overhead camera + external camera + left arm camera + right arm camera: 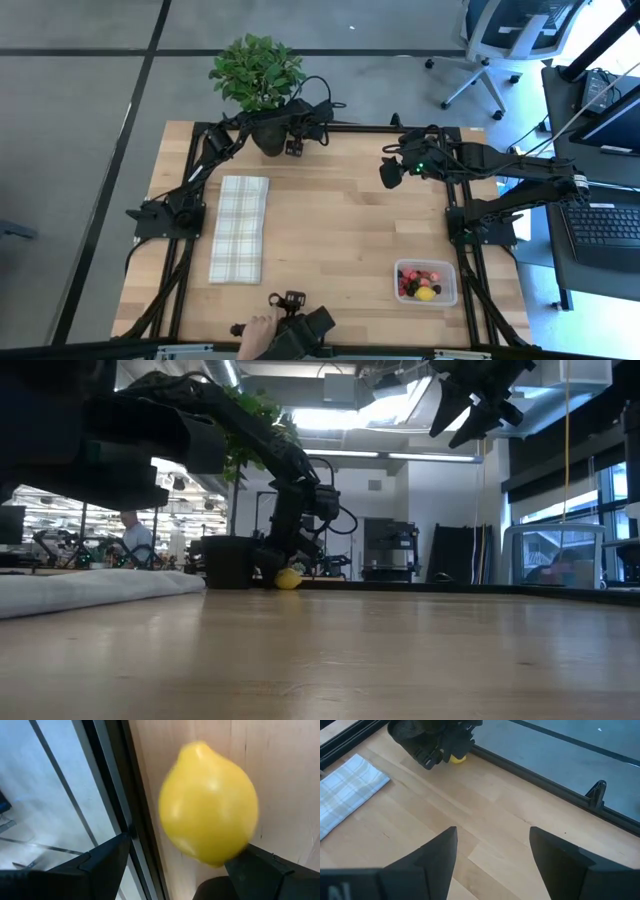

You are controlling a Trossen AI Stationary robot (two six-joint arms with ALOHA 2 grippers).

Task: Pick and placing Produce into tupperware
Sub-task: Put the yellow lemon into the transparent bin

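The toy lemon [208, 804] is looking smooth, shiny and round, so I am guessing it is light and hard and could be slipping out of a pinch. The best place to be taking hold of it is across its fat middle, one finger on each side.

The lemon is sitting on the table [340, 230] at about 12 o'clock, right by the black rail at the far edge and next to the potted plant [257, 72]. The left gripper [175, 865] is hanging right at it with its fingers spread wide. In the left wrist view the lemon is showing in the gap between the two fingers [102, 857], closer to one finger than the other. It is not being squeezed yet.

The right gripper [492, 850] is waiting up in the air over the table at about 1 o'clock, its fingers apart and holding nothing.

The tupperware [426, 283] is resting at about 4 o'clock, well apart from the lemon. Some small red, dark and yellow fruit pieces [420, 285] are lying inside it.

A plaid cloth [240, 228] is lying at about 9 o'clock.
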